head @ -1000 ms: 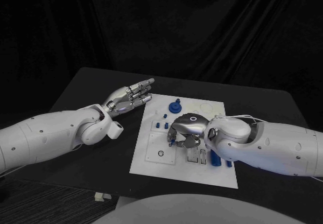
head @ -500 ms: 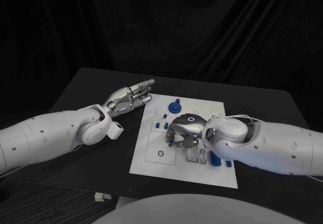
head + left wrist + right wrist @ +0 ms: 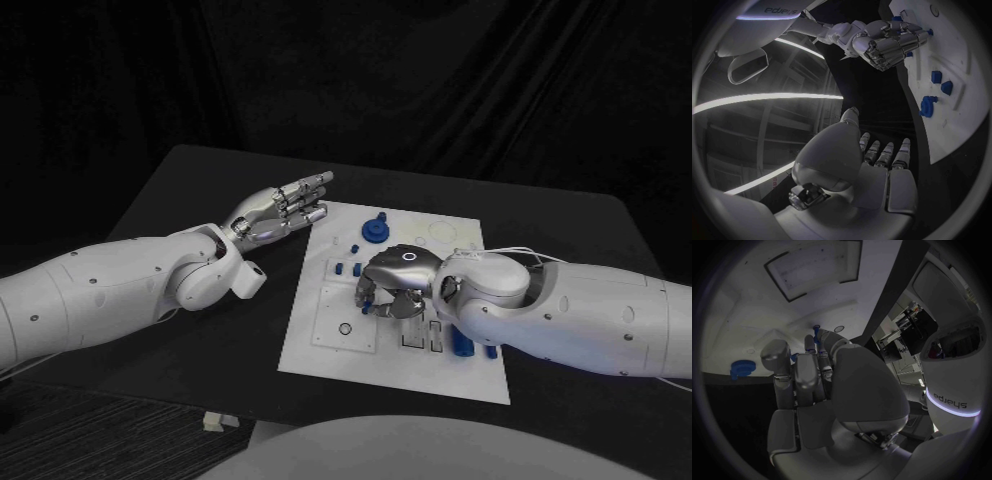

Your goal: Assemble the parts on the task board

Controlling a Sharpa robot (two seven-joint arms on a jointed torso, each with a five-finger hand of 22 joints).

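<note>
Head view, from left to right: the left robot hand lies left of centre, just off the upper left corner of the task board, fingers stretched out side by side, released and holding nothing. The white board sits on the black desk in the middle of the frame. A round blue part stands near its upper edge, small blue pegs lie below that, and a longer blue piece lies toward the lower right. The right robot hand is curled down over the board's centre; the right wrist view shows a small blue part at its fingertips, apparently pinched, though I cannot tell for certain. The parts look light, stiff and smooth, so likely slippery; a fingertip pinch across a peg's sides seems best.
</note>
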